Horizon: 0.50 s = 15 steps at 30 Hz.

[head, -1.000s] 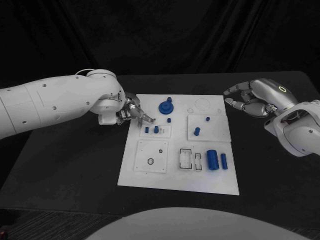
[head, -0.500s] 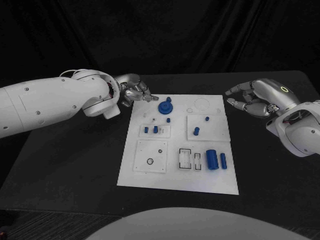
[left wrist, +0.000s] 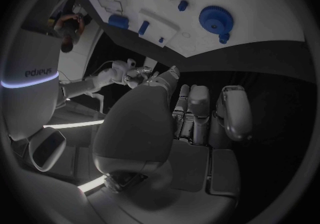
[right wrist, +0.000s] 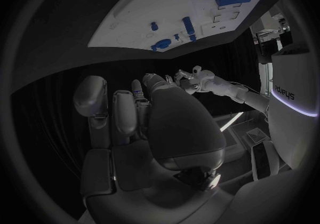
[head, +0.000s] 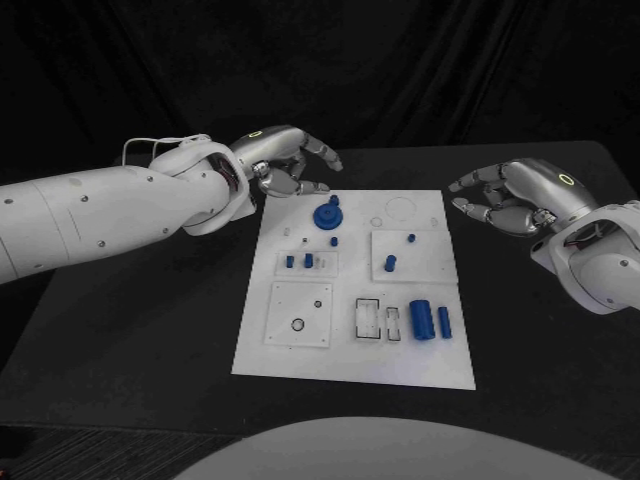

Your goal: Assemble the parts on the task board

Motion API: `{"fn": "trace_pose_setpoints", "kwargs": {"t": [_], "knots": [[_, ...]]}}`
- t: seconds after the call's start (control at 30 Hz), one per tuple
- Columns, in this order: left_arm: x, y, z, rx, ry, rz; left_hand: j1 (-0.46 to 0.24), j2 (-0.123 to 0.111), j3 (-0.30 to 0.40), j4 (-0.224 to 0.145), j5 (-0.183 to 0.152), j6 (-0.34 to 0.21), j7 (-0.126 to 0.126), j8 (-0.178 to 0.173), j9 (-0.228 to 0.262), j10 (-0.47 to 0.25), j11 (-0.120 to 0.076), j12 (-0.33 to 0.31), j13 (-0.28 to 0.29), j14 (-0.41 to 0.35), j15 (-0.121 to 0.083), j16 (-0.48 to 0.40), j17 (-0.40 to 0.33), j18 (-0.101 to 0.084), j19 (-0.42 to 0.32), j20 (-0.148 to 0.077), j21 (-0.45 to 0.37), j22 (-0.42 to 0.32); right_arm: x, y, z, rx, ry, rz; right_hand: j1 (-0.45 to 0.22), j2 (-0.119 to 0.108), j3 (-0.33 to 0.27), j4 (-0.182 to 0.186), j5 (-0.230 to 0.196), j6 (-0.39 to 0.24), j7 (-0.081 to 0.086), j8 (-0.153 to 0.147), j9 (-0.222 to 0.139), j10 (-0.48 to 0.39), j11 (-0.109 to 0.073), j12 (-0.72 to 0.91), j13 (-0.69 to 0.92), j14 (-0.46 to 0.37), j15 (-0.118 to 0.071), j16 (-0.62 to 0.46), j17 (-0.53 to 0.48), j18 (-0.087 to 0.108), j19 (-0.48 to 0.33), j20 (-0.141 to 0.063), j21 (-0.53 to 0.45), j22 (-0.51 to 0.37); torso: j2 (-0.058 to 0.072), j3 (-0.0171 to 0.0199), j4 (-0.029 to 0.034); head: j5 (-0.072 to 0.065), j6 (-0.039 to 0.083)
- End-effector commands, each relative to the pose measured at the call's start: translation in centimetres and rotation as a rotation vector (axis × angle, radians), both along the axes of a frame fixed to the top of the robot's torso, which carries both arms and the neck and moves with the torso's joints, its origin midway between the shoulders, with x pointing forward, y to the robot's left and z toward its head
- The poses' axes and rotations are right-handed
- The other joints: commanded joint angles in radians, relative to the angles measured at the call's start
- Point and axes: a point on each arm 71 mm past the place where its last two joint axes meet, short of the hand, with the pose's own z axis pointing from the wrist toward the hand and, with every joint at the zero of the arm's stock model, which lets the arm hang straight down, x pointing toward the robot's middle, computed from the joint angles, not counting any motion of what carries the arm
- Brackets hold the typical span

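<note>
While the task board [head: 355,360] lay flat in the middle of the black table [head: 133,330], broad dark margins ran along both of its long sides and a narrower strip showed past its far edge. Small blue parts stood or lay across it: a gear [head: 327,213] near the far left corner, small pegs [head: 299,261] in a narrow oblong plate below that, another peg [head: 391,263] further right, and a large cylinder [head: 421,319] with a slimmer blue bar [head: 444,320] just beside it toward the near right.

Off the board's far left corner hung the left hand [head: 284,165], over bare table and apart from the gear. Its fingers were curled in toward the palm and nothing was in them; the left wrist view showed the same hand [left wrist: 193,120] with fingers folded and the board's edge beyond it, the gear [left wrist: 215,20] unobstructed. Its white arm stretched in over the table's left side.

Beyond the board's far right corner, the right hand [head: 515,198] sat clear of the plate, fingers likewise curled inward on nothing. From the right wrist view that hand [right wrist: 143,122] was closed and empty, with open table between it and the board [right wrist: 133,18].
</note>
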Motion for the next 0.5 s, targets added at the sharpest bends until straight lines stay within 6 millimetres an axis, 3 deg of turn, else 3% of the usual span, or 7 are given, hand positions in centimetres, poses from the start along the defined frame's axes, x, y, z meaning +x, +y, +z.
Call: {"fn": "trace_pose_setpoints", "kwargs": {"t": [0.03, 0.13, 0.17, 0.2, 0.33, 0.5], "knots": [[-1.0, -1.2, -0.5, 0.167, -0.213, -0.160, 0.001, 0.000, -0.014, -0.009, -0.001, -0.004, -0.019, -0.003, -0.051, 0.003, -0.011, -0.011, -0.045, 0.016, -0.003, 0.007, 0.005, -0.017, 0.014, -0.002, 0.007, 0.171, -0.1, 0.0, -0.1, -0.004, 0.008, -0.004, 0.006, -0.001, 0.007, 0.000, 0.005, 0.006, 0.001, 0.004, 0.000, 0.002, -0.002, -0.006, -0.028, 0.028, -0.008, 0.001, 0.000, -0.002, 0.006, 0.000, 0.003, 0.132, 0.005, -0.0030, -0.0004, -0.001, 0.003], [-1.3, -1.8, -0.9, 0.221, -0.271, -0.202, 0.003, 0.001, -0.023, -0.018, -0.004, -0.001, -0.041, -0.002, -0.080, 0.016, -0.005, -0.007, -0.067, 0.021, 0.000, 0.015, 0.011, -0.017, 0.016, -0.001, 0.005, 0.172, -0.1, 0.0, -0.1, -0.003, 0.007, -0.001, 0.006, -0.001, 0.007, 0.000, 0.005, 0.006, 0.001, 0.004, 0.000, 0.002, -0.002, -0.006, -0.028, 0.028, -0.008, 0.001, 0.000, -0.002, 0.006, 0.000, 0.003, 0.132, 0.012, -0.0054, -0.0016, -0.005, 0.003], [-1.4, -2.0, -1.1, 0.237, -0.284, -0.214, -0.006, 0.002, -0.035, -0.016, -0.020, 0.004, -0.074, -0.001, -0.103, 0.034, -0.013, 0.001, -0.082, 0.025, -0.001, 0.025, 0.017, -0.018, 0.014, 0.003, -0.001, 0.171, -0.1, 0.1, -0.1, -0.004, 0.007, 0.000, 0.006, -0.001, 0.007, 0.000, 0.005, 0.006, 0.001, 0.004, 0.000, 0.002, -0.002, -0.006, -0.028, 0.028, -0.008, 0.001, 0.000, -0.002, 0.006, 0.000, 0.003, 0.132, 0.013, -0.0065, -0.0012, -0.006, 0.003], [-1.5, -2.2, -1.3, 0.251, -0.290, -0.223, -0.007, 0.002, -0.039, -0.016, -0.024, 0.006, -0.080, -0.001, -0.110, 0.039, -0.015, 0.003, -0.087, 0.026, -0.002, 0.027, 0.019, -0.018, 0.015, 0.005, -0.001, 0.171, 0.0, 0.1, -0.1, -0.004, 0.008, 0.001, 0.006, -0.001, 0.007, 0.000, 0.005, 0.006, 0.001, 0.004, 0.000, 0.002, -0.002, -0.006, -0.028, 0.028, -0.008, 0.001, 0.000, -0.002, 0.006, 0.000, 0.003, 0.132, 0.014, -0.0072, -0.0009, -0.009, 0.004], [-1.4, -2.7, -1.8, 0.292, -0.282, -0.229, -0.026, 0.000, -0.058, -0.009, -0.032, 0.002, -0.083, -0.002, -0.136, 0.049, -0.005, 0.008, -0.103, 0.023, 0.001, 0.031, 0.015, -0.017, 0.015, 0.010, -0.005, 0.171, 0.0, 0.1, -0.1, -0.005, 0.009, 0.002, 0.006, -0.001, 0.007, 0.000, 0.005, 0.006, 0.001, 0.004, 0.000, 0.002, -0.002, -0.006, -0.028, 0.028, -0.008, 0.001, 0.000, -0.002, 0.006, 0.000, 0.003, 0.132, 0.023, -0.0113, -0.0004, -0.013, 0.012], [-1.2, -3.1, -2.4, 0.325, -0.259, -0.228, -0.045, 0.000, -0.079, -0.001, -0.036, 0.031, -0.066, 0.006, -0.153, 0.079, 0.013, 0.026, -0.110, 0.037, 0.013, 0.054, 0.040, -0.021, 0.028, 0.013, 0.013, 0.177, 0.0, 0.1, -0.2, -0.006, 0.011, 0.003, 0.006, -0.002, 0.007, 0.000, 0.006, 0.007, 0.001, 0.005, 0.000, 0.002, -0.002, -0.006, -0.028, 0.028, -0.008, -0.001, -0.002, -0.002, 0.006, 0.000, 0.002, 0.132, 0.035, -0.0137, -0.0015, -0.015, 0.024]]}}
